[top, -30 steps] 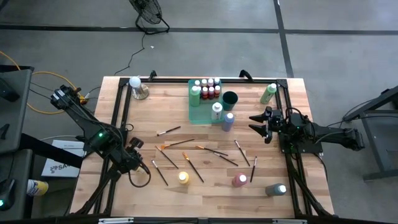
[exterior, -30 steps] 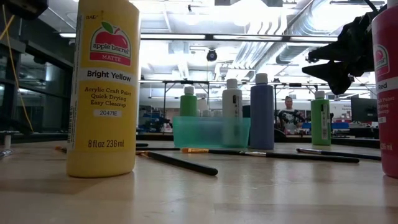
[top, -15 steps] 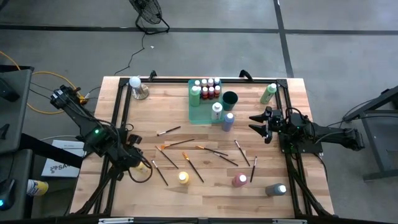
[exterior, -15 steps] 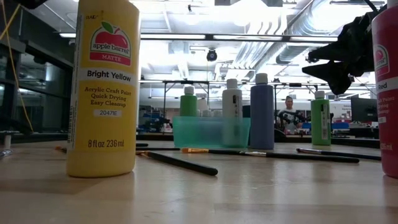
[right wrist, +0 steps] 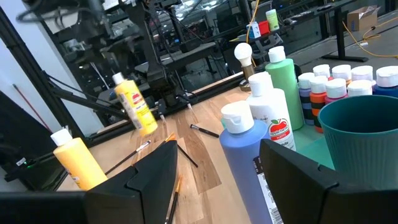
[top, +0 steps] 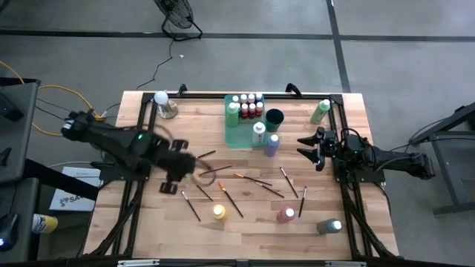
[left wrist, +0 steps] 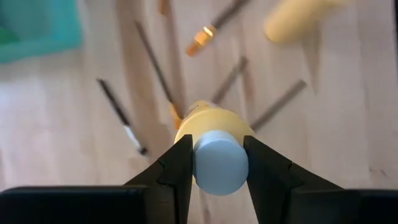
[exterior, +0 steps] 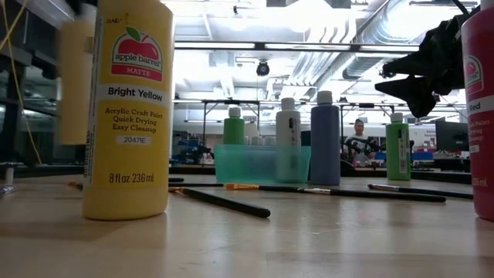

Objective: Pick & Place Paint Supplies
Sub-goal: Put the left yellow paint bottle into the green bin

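My left gripper hangs over the table's left-middle, above scattered thin brushes, shut on a yellow white-capped bottle. In the low view that bottle is a blurred yellow shape. My right gripper waits open at the table's right side, beside the blue bottle. A second yellow bottle, a pink one and a grey one stand on their bases near the near edge. A teal tray holds several small bottles. My left gripper pinches the yellow bottle at its white cap, one finger on each side. The fingers come from above, pointing down. The bottle hangs below them, lifted clear of the table and tilted in the right wrist view.
A dark green cup and a white bottle stand at the tray's right side, and a green bottle at the far right corner. A clear object with a white ball top stands at the far left. A person is in the room behind.
My left arm has swung fast from the table's near-left part toward the middle and the far edge, blurred in motion, carrying the yellow bottle up with it. In the low view a blurred yellow shape has come in at the left. My right arm has kept still.
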Controlling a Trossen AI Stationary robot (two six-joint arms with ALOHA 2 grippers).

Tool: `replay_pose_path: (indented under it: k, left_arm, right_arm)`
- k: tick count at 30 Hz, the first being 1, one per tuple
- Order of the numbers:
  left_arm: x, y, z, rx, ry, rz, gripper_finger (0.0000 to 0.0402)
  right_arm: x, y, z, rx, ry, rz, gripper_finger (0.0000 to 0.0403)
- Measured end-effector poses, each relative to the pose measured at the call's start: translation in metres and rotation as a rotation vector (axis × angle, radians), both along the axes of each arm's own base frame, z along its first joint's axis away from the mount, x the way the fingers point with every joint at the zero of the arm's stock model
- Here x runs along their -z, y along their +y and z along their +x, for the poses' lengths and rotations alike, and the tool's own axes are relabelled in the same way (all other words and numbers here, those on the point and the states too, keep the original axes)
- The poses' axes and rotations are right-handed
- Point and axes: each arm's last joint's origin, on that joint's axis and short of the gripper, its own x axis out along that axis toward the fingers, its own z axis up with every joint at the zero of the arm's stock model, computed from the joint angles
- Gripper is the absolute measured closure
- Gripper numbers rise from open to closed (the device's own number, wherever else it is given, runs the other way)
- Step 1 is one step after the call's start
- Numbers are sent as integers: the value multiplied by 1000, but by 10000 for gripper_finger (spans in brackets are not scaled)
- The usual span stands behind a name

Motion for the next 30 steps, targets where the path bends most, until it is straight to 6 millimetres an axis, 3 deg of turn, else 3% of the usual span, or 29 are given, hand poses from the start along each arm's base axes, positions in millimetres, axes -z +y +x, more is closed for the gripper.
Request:
replay_pose_path:
  k: [16, 21, 26, 30]
  left_arm:
    - [-31, 121, 93, -284, -60, 93, 287]
    - [-38, 149, 119, -346, -93, 100, 287]
    - [-31, 169, 142, -397, -85, 91, 287]
    - [-12, 179, 155, -410, -25, 68, 287]
  right_arm:
    - [0, 0, 0, 0, 0, 0, 180]
    - [0, 0, 0, 0, -1, 0, 180]
    - [0, 0, 0, 0, 0, 0, 180]
    - [0, 0, 0, 0, -1, 0, 180]
